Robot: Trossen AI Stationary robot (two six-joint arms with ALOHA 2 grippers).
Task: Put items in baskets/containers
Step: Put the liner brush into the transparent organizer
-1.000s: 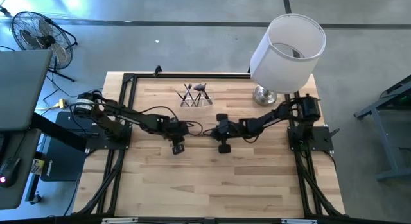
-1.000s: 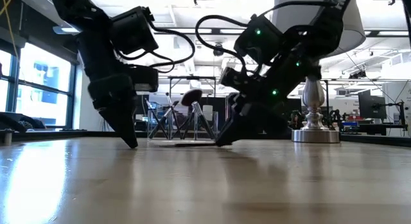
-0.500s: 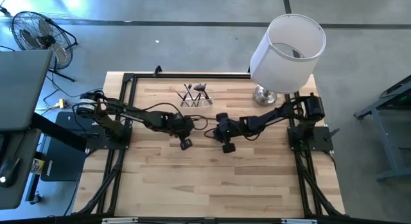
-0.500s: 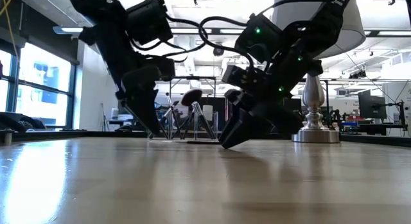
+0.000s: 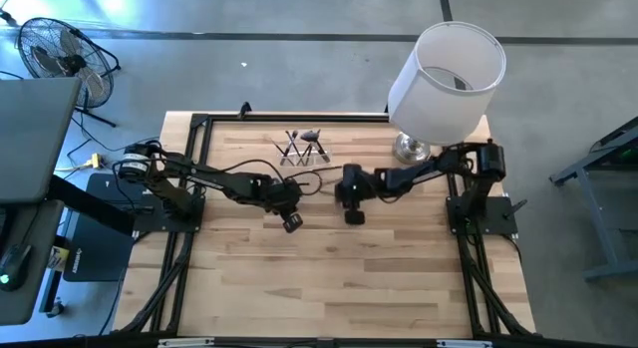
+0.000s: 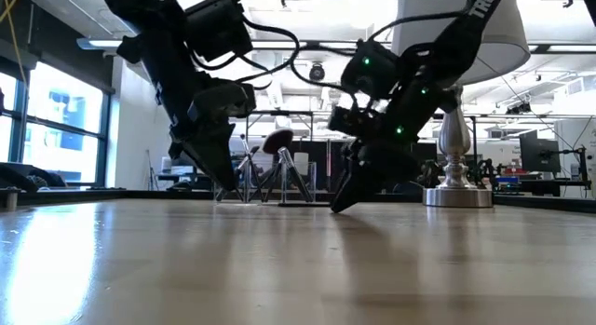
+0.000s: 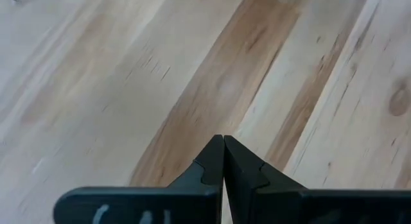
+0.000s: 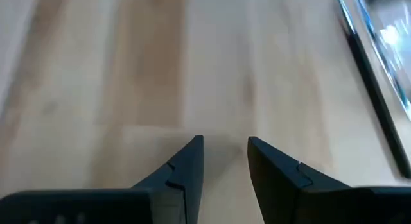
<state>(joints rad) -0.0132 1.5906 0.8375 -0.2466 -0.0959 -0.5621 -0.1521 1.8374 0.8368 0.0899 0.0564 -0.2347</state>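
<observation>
High view: clear holder [image 5: 302, 149] w/ makeup brushes [image 5: 309, 141] stands near the far edge of the worktop [image 5: 329, 278], left of centre; brush tips fan out above its rim, fluffy brown head on the right side. White lampshade [image 5: 446, 69] on a silver lamp base [image 5: 409, 147] at far right corner. Left gripper [image 5: 291, 222] near worktop centre, nearer than the holder, apart from it. Right gripper [image 5: 353, 214] just right of centre, close to left one, not touching. Low view: both grippers point down at a slant, right tips just above the wood, left tips higher; left gripper [image 6: 227, 183] in front of the holder [image 6: 265, 176], right gripper [image 6: 343, 202] beside the lamp base [image 6: 457, 185]. Left wrist view: left gripper [image 7: 223, 144] fingers pressed together, nothing between, only bare wood ahead. Right wrist view: right gripper [image 8: 225, 147] fingers parted by a narrow gap, empty, over bare wood; dark strip at one side, can't tell what.
</observation>
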